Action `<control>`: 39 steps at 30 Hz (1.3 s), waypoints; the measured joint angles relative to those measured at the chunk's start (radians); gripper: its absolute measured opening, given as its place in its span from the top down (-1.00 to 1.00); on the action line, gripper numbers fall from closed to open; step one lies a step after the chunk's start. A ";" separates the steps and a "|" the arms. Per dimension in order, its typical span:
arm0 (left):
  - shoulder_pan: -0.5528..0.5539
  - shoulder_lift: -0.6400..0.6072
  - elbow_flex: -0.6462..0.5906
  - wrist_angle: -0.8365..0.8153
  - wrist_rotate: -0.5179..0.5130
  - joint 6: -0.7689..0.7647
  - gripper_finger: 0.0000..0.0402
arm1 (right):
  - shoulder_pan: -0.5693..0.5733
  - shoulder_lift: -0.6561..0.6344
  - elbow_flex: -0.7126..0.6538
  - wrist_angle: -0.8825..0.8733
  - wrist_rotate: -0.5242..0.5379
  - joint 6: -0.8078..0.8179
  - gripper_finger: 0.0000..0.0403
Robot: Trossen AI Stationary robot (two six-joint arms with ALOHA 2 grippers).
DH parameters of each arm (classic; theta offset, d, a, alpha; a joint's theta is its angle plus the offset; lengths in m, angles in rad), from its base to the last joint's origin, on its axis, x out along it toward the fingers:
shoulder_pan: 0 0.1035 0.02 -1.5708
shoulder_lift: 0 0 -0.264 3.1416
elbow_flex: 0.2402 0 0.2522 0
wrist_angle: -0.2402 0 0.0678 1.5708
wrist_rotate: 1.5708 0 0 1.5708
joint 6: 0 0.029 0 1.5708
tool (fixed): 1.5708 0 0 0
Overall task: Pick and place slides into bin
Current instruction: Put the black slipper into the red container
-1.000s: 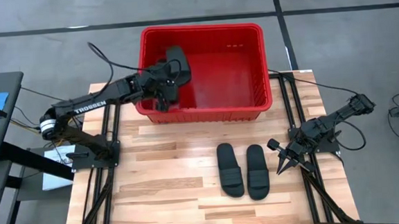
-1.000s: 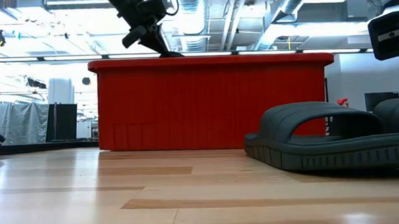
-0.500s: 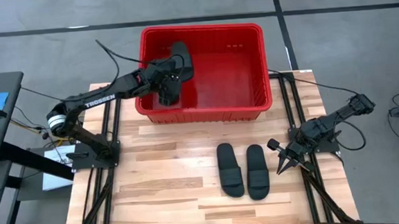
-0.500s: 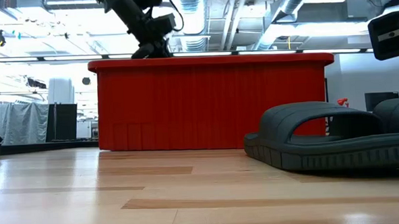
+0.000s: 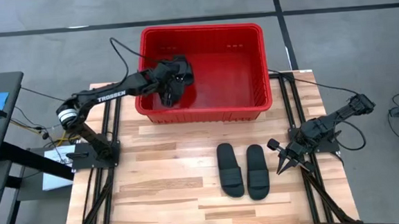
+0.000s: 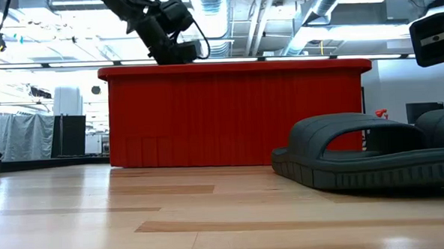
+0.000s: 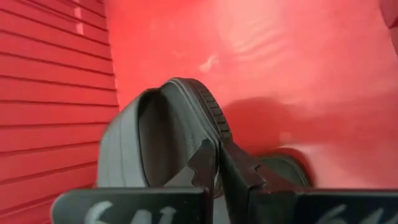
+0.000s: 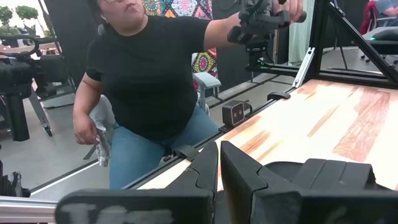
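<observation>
The red bin (image 5: 251,53) stands at the table's far side. My left gripper (image 5: 172,82) reaches over the bin's left wall and is shut on one black slide (image 5: 181,66), which fills the lower middle of the left wrist view (image 7: 155,134). Two more slides (image 5: 230,169) (image 5: 257,171) lie side by side, soles down, on the table near the front; they also show in the low view (image 6: 358,156). My right gripper (image 5: 284,164) is shut and empty at the table's right edge, beside those slides. A fourth slide shows in part on the bin's floor, behind the fingers. My left gripper pinches a thin edge of the slide (image 7: 211,140) between its two fingers, next to the ribbed rim (image 7: 213,112); strap or sole side, I cannot tell. The fingers point down into the bin. The slide hangs below them inside the bin; whether it touches the floor I cannot tell.
The bin's tall near wall (image 6: 236,112) stands between the table's slides and its inside. The bin's right half shows bare red floor (image 5: 228,75). A person (image 8: 149,81) sits beyond the table's edge. Bare wood lies at the front left (image 5: 155,184).
My left gripper has carried the slide from over the bin's near left wall farther into the bin, toward the far right, and sunk a little below the rim. The slide has gone with it, still held. The two slides on the table have not moved.
</observation>
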 joint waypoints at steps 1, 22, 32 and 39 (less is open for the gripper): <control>0.000 0.003 0.000 -0.001 0.001 -0.001 1.00 | 0.000 0.000 0.000 0.000 0.000 0.000 0.95; 0.000 0.005 0.000 -0.005 0.026 -0.020 1.00 | 0.000 0.000 0.000 0.000 0.000 0.000 0.95; -0.002 0.005 0.000 -0.008 0.053 -0.021 0.82 | 0.000 0.000 0.000 0.000 0.000 0.000 0.95; -0.002 0.005 0.000 -0.029 0.043 -0.023 0.65 | 0.000 0.000 0.000 0.000 0.000 0.000 0.95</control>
